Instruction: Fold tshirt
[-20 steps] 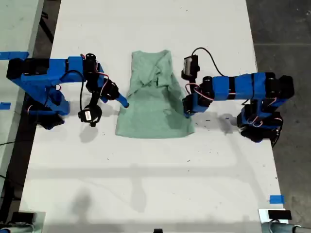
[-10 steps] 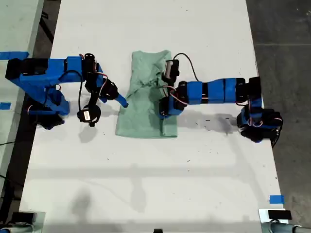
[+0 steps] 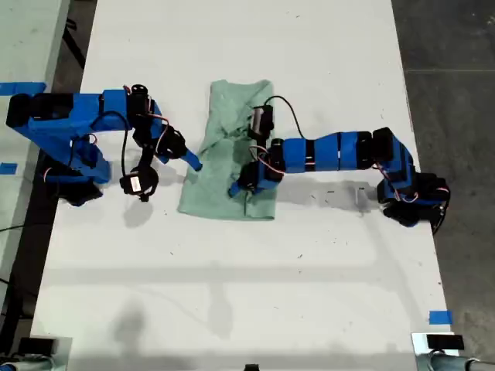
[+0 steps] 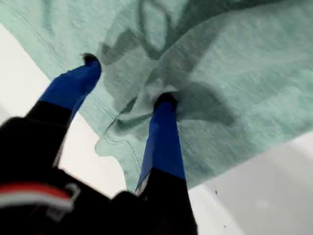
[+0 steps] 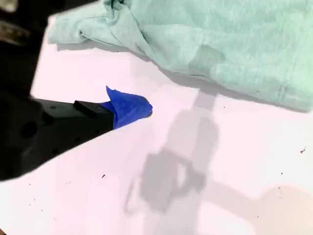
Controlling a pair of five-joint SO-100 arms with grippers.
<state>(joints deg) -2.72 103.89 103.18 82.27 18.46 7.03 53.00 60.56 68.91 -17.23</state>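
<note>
The pale mint-green tshirt lies wrinkled on the white table, with the side toward the exterior view's right folded over its middle. My first gripper reaches in from the exterior view's right and rests on the shirt's lower middle. In the first wrist view its two blue fingertips stand apart on the tshirt, and a bunched hem lies between them at my first gripper. My second gripper hovers over bare table just off the shirt's edge on the exterior view's left. Only one blue tip of my second gripper shows, beside the tshirt.
The white table has dark floor beyond its edge on the exterior view's right. A blue tape mark sits near that view's lower right corner, and more blue tape lies on the adjacent surface at its left.
My first arm swept from the shirt's edge on the exterior view's right toward the left, drawing that side over the middle. The shirt now looks narrower. My second arm barely moved.
</note>
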